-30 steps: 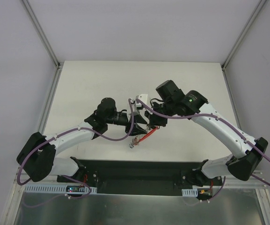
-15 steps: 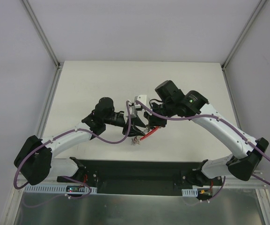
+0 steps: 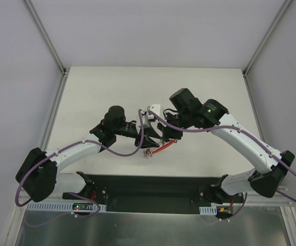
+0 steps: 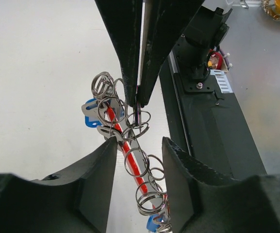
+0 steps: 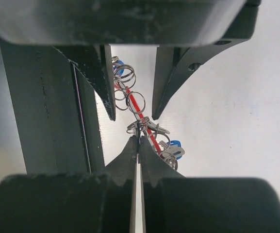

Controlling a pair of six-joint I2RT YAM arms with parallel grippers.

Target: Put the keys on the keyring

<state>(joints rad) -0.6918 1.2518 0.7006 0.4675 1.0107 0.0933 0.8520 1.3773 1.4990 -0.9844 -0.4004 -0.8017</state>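
Observation:
The keyring (image 4: 148,200), a bunch of silvery rings along a red tag (image 4: 139,175), hangs slantwise above the white table. My right gripper (image 5: 138,140) is shut on one ring at the bunch's middle; in the left wrist view it (image 4: 138,103) comes down from above. My left gripper (image 4: 140,143) stands open, with its fingers on either side of the rings and red tag. Keys with blue heads hang on the bunch: one (image 4: 88,107) at the upper end, one (image 4: 153,223) at the lower. From above, the keyring (image 3: 149,152) dangles between both grippers, and the black-headed key cannot be made out.
The black base plate (image 3: 148,192) of the arms runs along the table's near edge, just below the bunch. A small white piece (image 3: 154,108) sits behind the grippers. The left arm's purple cable (image 3: 130,151) loops close to the keyring. Frame posts stand at the table's far corners.
My left wrist has shifted slightly left and its jaws have narrowed around the bunch. The right gripper has kept its hold on the ring and barely moved.

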